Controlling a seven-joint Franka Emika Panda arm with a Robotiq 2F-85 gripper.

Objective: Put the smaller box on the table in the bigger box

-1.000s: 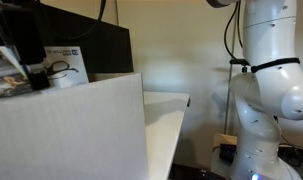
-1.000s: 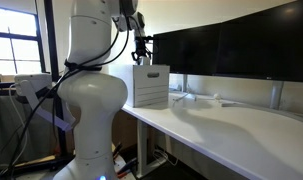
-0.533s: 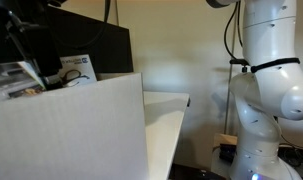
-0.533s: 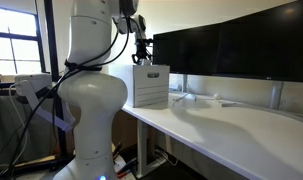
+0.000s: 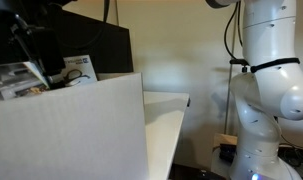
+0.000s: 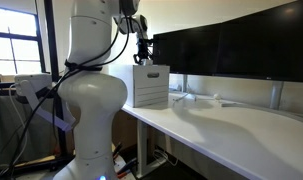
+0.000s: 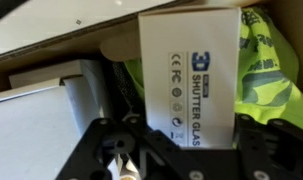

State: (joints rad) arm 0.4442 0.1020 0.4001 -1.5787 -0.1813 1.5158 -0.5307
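finding: the shutter-glass carton [image 7: 191, 75] is inside the mouth of the bigger box [image 5: 76, 130]. its top shows above that box's near wall in an exterior view [image 5: 79, 68]. it sits over yellow-green fabric [image 7: 263, 75] in the bigger box, just beside a pale grey carton [image 7: 46, 115]. the bigger box stands on the table [image 6: 241, 130].

pincer [image 7: 186, 152]: the jaws stand wide, one on each side of the carton's lower end. whether the pads press on it cannot be told (the linkages hide the contact faces).

risks, as judged:
- if the carton is held and let go here, the soft fabric may let it tip and end up propped against the bigger box's wall rather than flat.
- if it is already free, a finger rising close alongside could catch an edge and drag it back over the bigger box's rim.
- the pincer hangs low within the bigger box's opening [image 6: 143, 52]. a sideways withdrawal could strike a flap or wall and shove the bigger box along the table.
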